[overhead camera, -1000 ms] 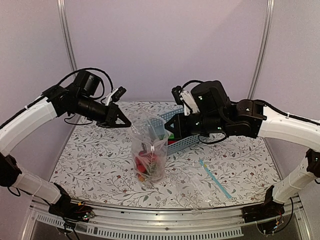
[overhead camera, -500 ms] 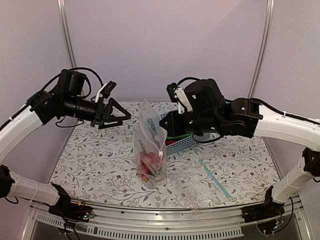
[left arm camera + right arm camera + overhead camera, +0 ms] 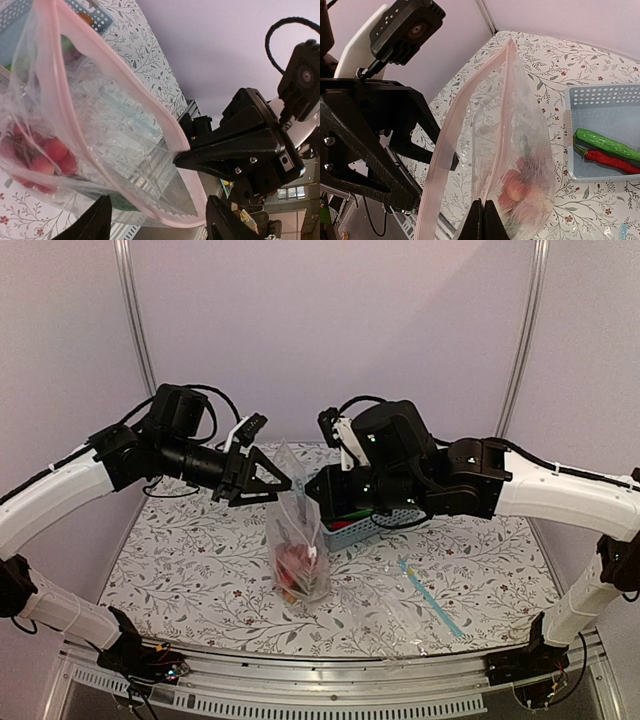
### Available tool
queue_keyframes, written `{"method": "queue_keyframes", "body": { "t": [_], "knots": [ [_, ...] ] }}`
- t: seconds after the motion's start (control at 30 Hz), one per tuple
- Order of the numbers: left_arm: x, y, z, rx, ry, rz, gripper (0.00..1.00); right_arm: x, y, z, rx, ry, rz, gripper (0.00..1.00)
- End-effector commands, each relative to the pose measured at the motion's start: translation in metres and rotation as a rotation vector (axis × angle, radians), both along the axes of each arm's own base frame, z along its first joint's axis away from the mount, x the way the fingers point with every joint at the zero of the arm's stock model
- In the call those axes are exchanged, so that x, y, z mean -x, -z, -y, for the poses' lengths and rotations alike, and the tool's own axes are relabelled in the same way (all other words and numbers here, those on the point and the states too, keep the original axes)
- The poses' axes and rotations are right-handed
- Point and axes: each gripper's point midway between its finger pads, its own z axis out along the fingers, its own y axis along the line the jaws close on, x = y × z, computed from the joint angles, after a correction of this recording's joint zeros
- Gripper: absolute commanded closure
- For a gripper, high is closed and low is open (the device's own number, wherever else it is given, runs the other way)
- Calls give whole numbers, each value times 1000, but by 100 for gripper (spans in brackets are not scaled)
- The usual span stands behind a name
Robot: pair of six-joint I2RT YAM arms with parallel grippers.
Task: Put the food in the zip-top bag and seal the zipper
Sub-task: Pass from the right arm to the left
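The zip-top bag hangs upright above the table, its mouth gaping. My right gripper is shut on one side of the pale pink zipper; in its own view the closed fingertips pinch the bag's edge. My left gripper is open at the bag's other upper corner. In its wrist view the pink strip hangs between the spread fingers without touching them. Red-yellow round fruits and something green lie in the bag's bottom. A long green vegetable and a red chili lie in the basket.
A pale blue perforated basket stands just behind and right of the bag. A second clear bag with a teal-blue strip lies flat on the flowered tablecloth at the front right. Frame posts stand at the back corners.
My left gripper let go of the bag's edge, drew back to the left, then came back to the bag with its jaws open. My right gripper lifted the bag and shifted it slightly left.
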Motion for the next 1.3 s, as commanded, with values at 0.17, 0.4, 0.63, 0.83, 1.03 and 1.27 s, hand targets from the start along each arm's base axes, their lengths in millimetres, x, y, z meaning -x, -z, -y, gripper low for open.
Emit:
{"method": "queue_keyframes", "body": {
  "t": [0.17, 0.4, 0.63, 0.83, 1.03, 1.27],
  "knots": [
    [-12, 16, 2, -89, -39, 13, 63, 0, -14, -10, -25, -3, 39, 100],
    [-15, 22, -5, -138, -61, 31, 100, -5, -12, -1, 5, 38, 59, 100],
    [-35, 16, -32, -177, -107, 106, 100, -28, -17, 44, 86, 176, 114, 65],
    [-61, 4, -50, -137, -121, 172, 100, -59, -4, 92, 175, 274, 82, 26],
    [-77, -6, -65, -113, -115, 239, 100, -93, 35, 120, 275, 293, -24, 14],
    [-77, -11, -70, -41, -28, 290, 100, -121, 80, 113, 395, 13, -124, 14]
  ]
}}
